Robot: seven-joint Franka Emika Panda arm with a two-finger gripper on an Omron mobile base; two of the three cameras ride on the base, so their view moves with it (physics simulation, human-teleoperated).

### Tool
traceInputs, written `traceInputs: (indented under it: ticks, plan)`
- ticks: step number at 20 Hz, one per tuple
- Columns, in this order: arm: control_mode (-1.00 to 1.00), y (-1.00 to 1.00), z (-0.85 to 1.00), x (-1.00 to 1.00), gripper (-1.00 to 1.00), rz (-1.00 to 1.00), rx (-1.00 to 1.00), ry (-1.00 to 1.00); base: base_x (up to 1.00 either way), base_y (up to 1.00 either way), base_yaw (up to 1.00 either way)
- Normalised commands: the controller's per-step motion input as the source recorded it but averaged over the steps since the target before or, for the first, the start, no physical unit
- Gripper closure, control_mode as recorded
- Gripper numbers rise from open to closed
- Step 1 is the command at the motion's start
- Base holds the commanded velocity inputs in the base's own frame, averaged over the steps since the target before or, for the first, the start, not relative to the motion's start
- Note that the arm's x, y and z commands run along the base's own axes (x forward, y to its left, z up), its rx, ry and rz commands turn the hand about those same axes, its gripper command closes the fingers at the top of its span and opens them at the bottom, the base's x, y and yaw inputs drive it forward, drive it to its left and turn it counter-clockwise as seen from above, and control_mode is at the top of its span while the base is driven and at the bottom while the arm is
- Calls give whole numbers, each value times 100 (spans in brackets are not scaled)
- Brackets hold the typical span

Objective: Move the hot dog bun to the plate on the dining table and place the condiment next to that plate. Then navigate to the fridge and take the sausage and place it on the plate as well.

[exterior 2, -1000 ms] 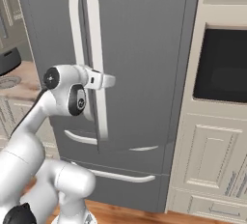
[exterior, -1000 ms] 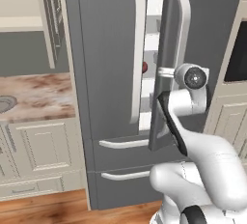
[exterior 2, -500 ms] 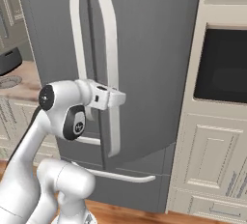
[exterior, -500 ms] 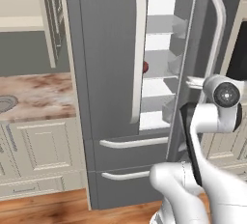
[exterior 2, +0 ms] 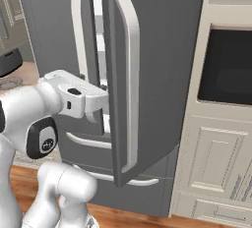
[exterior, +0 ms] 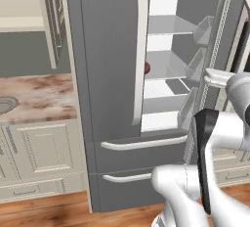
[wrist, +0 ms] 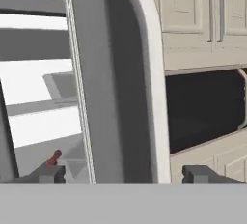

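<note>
The sausage (exterior: 147, 67) lies on a fridge (exterior: 112, 50) shelf, at its left edge behind the shut door. I judge this the door-opening stage: the right door (exterior 2: 147, 65) stands part open, sausage untaken. My pincer (wrist: 124, 174) gapes wide beside that door's free edge; the gap looks narrow.

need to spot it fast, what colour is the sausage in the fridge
Dark red; the sausage shows best in the hand view, on a white fridge shelf.
</note>
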Motion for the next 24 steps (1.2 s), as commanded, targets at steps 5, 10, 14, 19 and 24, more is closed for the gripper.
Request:
traceInputs:
  ticks: [5,10,14,19,24]
  plan:
    - [-100,100,55,-80,-100,2,-2,0,0,0,0]
    - [-100,77,9,44,-100,3,0,28,0,0,0]
    - [-100,7,-11,100,-100,-6,0,51,0,0,0]
    - [-100,-5,-76,92,-100,-2,0,26,0,0,0]
    - [-100,-10,-78,80,-100,-3,0,11,0,0,0]
